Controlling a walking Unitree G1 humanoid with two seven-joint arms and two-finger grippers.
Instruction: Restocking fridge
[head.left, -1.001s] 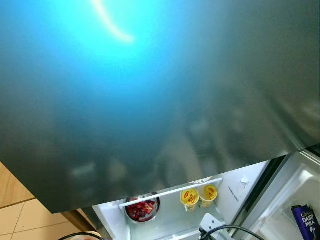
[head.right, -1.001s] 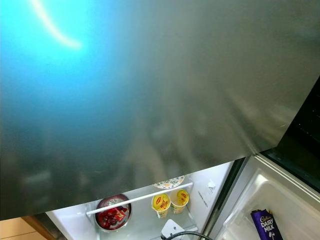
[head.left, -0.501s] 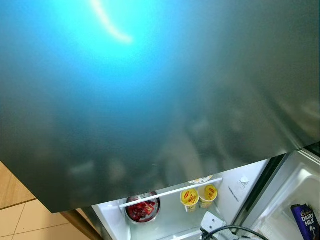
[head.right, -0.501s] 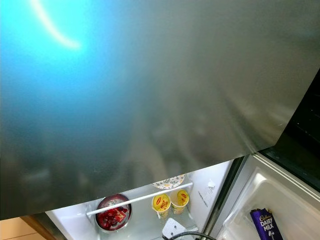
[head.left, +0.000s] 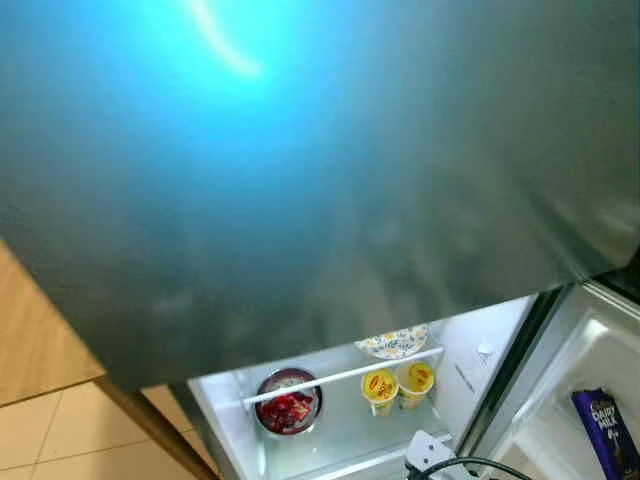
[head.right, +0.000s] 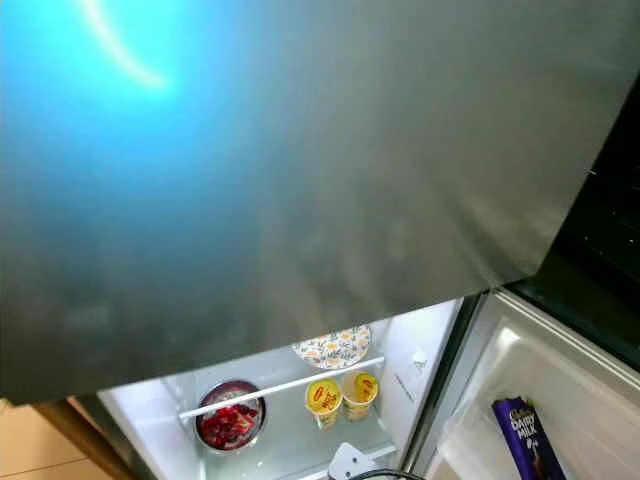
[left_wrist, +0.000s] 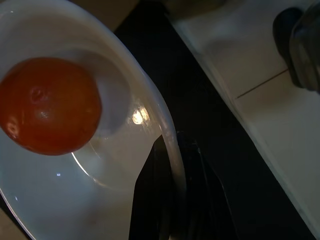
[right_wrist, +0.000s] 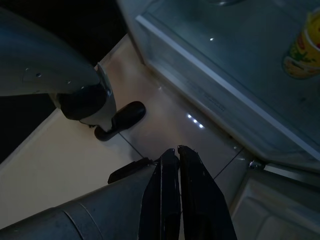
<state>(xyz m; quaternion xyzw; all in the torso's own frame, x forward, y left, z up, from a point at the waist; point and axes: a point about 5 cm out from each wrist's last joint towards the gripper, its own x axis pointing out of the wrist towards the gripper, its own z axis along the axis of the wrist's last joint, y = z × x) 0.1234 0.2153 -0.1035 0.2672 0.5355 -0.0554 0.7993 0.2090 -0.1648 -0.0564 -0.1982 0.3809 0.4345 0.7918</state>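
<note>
Left tool (left_wrist: 172, 165) clamped on rim of white bowl (left_wrist: 100, 165) holding 1 tomato (left_wrist: 49, 112), right tool (right_wrist: 172, 160) together and idle; keep bowl level entering open fridge shelf (head.left: 340, 375).

Fridge shelf (head.left: 340, 440) carries berry bowl (head.left: 288, 403) and two yellow cups (head.left: 398, 384).

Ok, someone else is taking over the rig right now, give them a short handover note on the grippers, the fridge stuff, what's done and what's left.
Left gripper: shut on the rim of a white bowl holding a tomato.
Right gripper: shut, holding nothing, hanging low over the floor by the open fridge.
Fridge shelf: bowl of red fruit, two yellow cups, patterned plate behind them.
Door bin: chocolate bar.
Done: lower door open.
Left: set the tomato bowl inside, probably on that shelf, then close the door.
</note>
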